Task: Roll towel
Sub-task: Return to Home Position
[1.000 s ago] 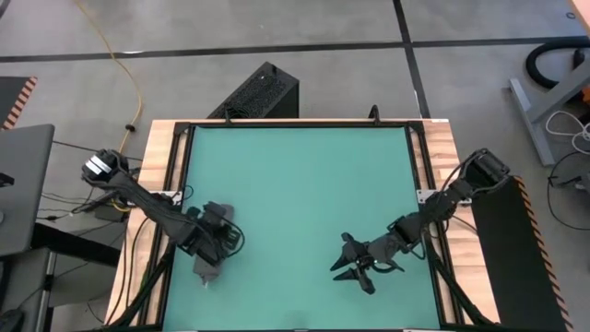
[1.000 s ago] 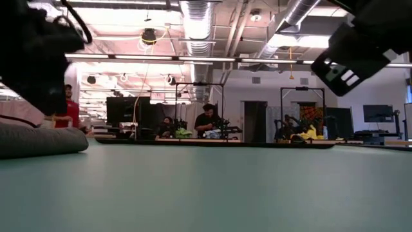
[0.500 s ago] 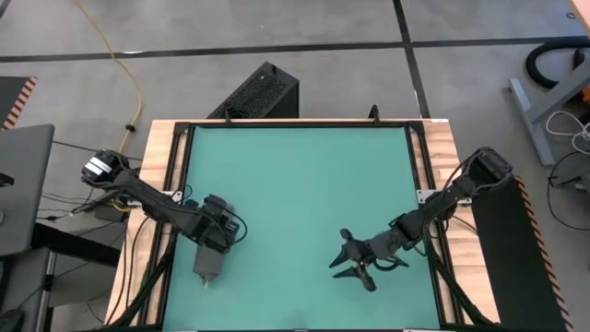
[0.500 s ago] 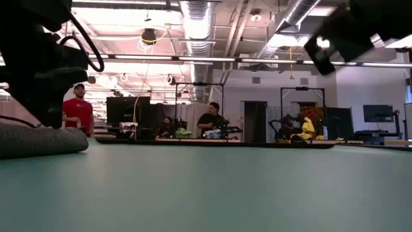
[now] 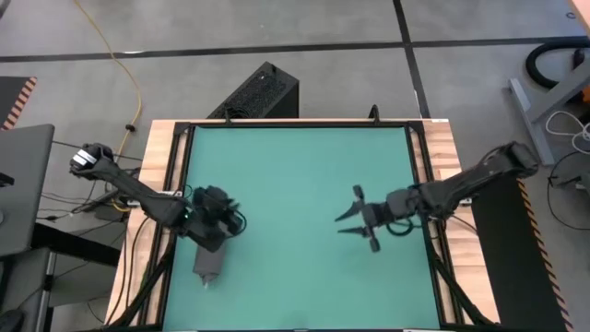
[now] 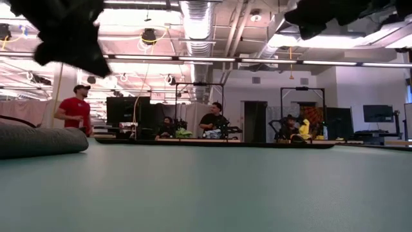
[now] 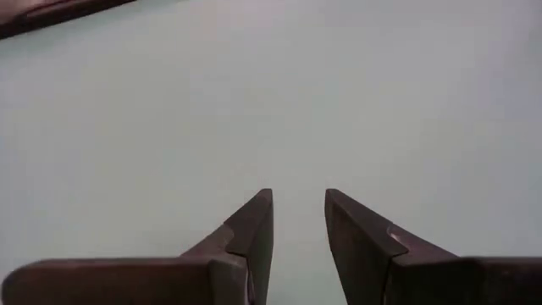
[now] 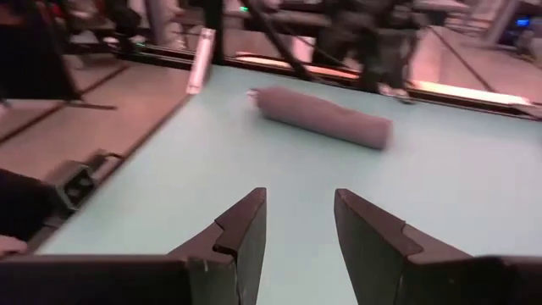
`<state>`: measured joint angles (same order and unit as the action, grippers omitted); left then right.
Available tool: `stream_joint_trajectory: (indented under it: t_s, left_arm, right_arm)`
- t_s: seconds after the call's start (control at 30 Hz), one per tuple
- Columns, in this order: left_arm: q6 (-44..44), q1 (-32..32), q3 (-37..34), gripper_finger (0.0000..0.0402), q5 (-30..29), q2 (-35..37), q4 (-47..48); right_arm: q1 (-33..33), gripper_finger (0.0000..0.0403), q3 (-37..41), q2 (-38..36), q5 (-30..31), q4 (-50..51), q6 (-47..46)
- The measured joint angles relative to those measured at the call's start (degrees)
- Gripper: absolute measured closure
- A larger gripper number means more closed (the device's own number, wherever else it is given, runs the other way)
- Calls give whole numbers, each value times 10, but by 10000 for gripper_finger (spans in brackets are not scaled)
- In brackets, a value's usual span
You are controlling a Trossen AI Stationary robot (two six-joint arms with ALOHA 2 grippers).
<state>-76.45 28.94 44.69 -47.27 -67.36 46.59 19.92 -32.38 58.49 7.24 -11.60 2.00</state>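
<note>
The dark grey towel (image 5: pixel 206 262) lies rolled into a short cylinder on the green mat (image 5: pixel 295 166), near the mat's left edge and toward its near side. It also shows in the low view (image 6: pixel 38 139) and in the right wrist view (image 8: pixel 326 118). My left gripper (image 5: pixel 221 224) hovers just past the roll's far end, open and empty; its wrist view (image 7: pixel 298 222) shows only bare mat. My right gripper (image 5: pixel 349 215) is open and empty over the mat's right half, pointing toward the towel.
A wooden frame with black rails (image 5: pixel 171 184) borders the mat. A black box (image 5: pixel 261 92) stands on the floor behind the table. In the low view, people (image 6: pixel 77 109) stand in the room beyond the table.
My left gripper has risen off the rolled towel and drawn back a little toward the far edge; the roll has stayed where it was. My right gripper has lifted and gone toward the table's far edge, turning to point at the left side.
</note>
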Motion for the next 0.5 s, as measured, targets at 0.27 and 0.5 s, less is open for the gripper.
stream_joint_trajectory:
  t_s: [0.27,0.5]
  left_arm:
    - [348,24,-67,305,-55,-23,-451]
    - [538,-89,-75,331,146,-22,-640]
  right_arm:
    - [-47,237,55,-170,-28,85,-4]
    - [-52,237,212,-289,1,-120,-41]
